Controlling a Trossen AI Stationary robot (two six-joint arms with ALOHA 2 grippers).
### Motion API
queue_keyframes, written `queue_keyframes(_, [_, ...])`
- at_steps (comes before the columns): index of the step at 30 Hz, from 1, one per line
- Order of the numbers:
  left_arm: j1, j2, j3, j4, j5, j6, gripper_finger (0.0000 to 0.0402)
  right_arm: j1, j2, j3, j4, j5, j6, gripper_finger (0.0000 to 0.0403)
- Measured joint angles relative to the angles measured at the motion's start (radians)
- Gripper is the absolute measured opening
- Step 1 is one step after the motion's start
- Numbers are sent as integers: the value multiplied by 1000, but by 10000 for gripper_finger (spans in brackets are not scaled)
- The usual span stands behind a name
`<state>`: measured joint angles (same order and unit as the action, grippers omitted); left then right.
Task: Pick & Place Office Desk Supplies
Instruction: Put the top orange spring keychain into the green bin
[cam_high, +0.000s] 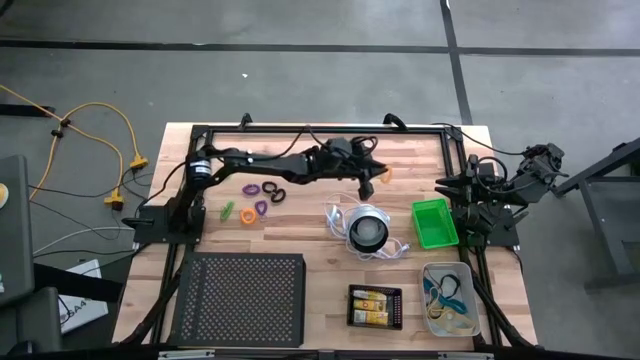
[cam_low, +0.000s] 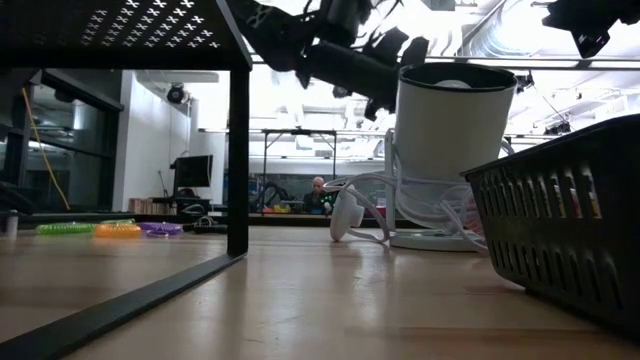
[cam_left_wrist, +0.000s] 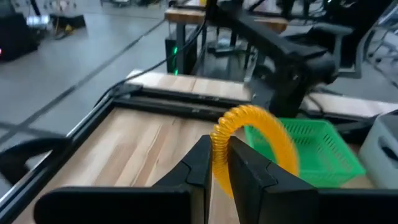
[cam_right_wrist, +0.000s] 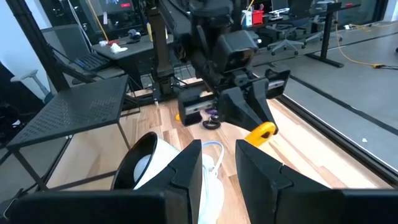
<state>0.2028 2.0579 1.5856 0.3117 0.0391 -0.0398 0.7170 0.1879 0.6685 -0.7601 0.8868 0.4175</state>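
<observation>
The counter (cam_high: 320, 250) carries a black perforated tray (cam_high: 240, 298), a round white-and-black object (cam_high: 367, 230), a green tray (cam_high: 434, 222) and, in a row, loose green, orange and purple loops (cam_high: 258, 198) near the left arm's base. The left pincer (cam_high: 372, 182) hangs above the counter between the round object and the far rail, clenched on an orange loop (cam_left_wrist: 249, 146). The loop stands on edge between the fingers (cam_left_wrist: 202, 163), arching away from them toward the green tray. The right pincer (cam_right_wrist: 217, 165) waits beside the green tray, jaws parted, holding nothing.
</observation>
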Motion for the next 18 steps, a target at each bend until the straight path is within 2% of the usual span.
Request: queue_keyframes(18, [-75, 0, -1, 118, -1, 81, 35, 0, 0, 0, 0, 0, 0, 85])
